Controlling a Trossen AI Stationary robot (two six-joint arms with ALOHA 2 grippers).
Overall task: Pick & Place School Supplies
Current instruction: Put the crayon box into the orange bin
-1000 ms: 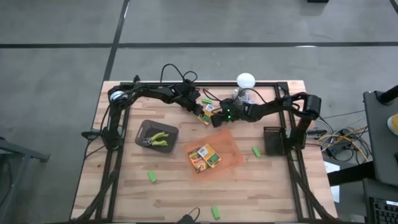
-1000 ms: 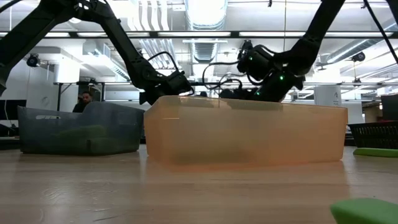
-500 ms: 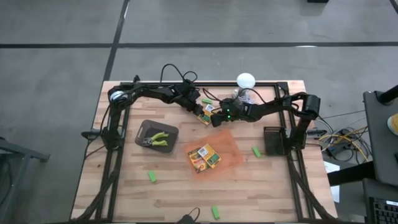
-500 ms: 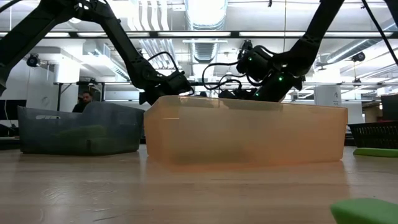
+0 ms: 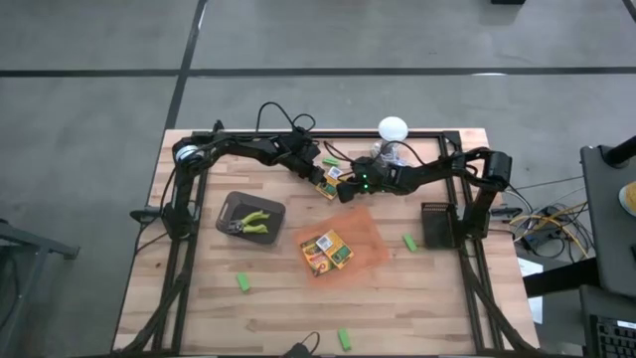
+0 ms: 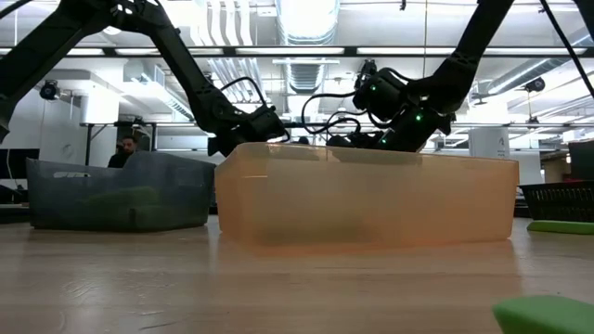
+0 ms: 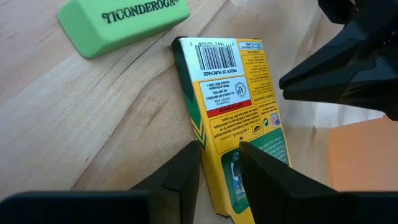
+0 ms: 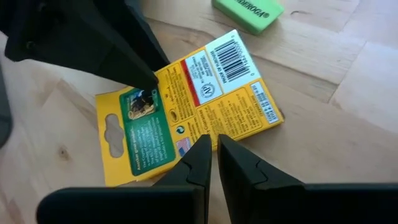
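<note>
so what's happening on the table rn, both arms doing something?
Both arms have met at the table's far side over one crayon box lying flat on the wood beside a green eraser. The left pincer has its fingers astride one edge of the box; the right pincer is nearly shut at the opposite edge. The box is not lifted. Another crayon box already sits in the orange tray, and the pliers lie in the dark bin.
</note>
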